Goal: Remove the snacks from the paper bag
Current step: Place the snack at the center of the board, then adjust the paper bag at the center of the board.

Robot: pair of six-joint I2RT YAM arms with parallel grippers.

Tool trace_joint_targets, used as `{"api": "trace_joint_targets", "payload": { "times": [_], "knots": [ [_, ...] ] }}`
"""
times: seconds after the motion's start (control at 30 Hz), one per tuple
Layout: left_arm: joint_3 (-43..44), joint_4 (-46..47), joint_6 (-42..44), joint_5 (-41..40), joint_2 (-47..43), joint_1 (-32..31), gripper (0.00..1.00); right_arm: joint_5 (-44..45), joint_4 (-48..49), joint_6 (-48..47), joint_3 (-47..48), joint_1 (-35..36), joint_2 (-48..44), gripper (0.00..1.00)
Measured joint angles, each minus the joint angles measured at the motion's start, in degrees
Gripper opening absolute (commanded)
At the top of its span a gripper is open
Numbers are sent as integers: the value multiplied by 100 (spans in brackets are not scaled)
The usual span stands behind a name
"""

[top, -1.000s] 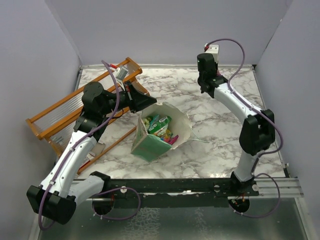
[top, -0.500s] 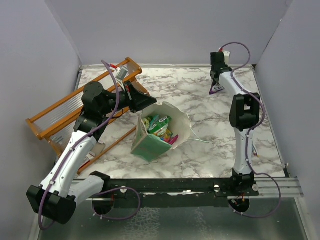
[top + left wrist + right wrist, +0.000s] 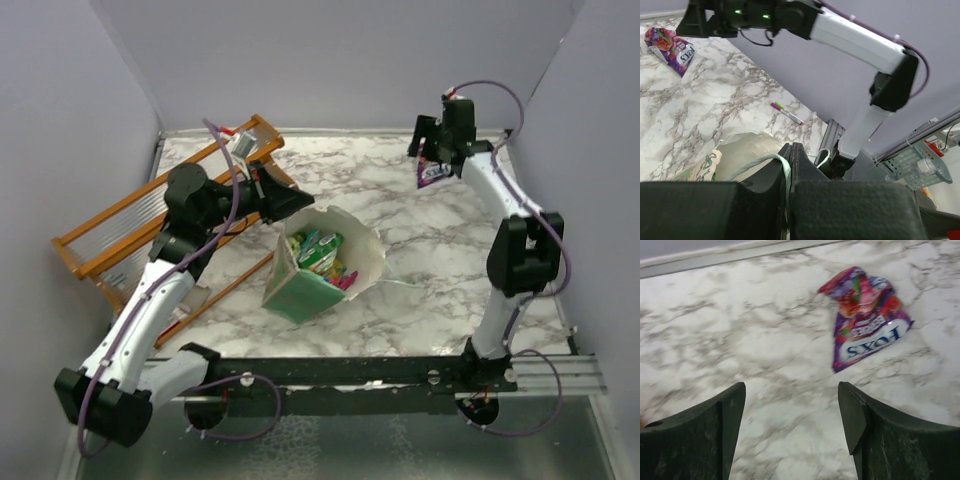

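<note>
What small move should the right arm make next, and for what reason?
Probably swing the right pincer back toward the mint-green paper bag. Its jaws stand open and apart from the purple foil packet, which lies on the marble table. More bright foil packets sit inside the bag, whose white string handle the left pincer pinches.

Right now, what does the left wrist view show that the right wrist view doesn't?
Left wrist only: the left gripper shut on the white string handle of the mint-green paper bag, a thin multicoloured pen on the table, and the right arm's white links. Right wrist only: the right gripper open and empty. Both: the purple crinkly foil snack packet lying free on the white marble tabletop.
</note>
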Motion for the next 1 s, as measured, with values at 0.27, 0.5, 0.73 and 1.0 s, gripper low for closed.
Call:
{"api": "trace_joint_targets", "payload": {
  "times": [0.27, 0.5, 0.73, 1.0],
  "knots": [
    [0, 151, -111, 138, 20, 0, 0, -2924, 1346, 553, -2594, 0, -2682, 74],
    [-68, 374, -245, 232, 22, 0, 0, -4498, 2118, 529, -4100, 348, -3897, 70],
    [-72, 566, -275, 293, 138, 0, 0, -4745, 1845, -166, -4146, 1727, -4962, 62],
    [-66, 887, -337, 487, 293, 0, 0, -4492, 1281, -942, -4135, 2468, -5611, 40]
  ]
}}
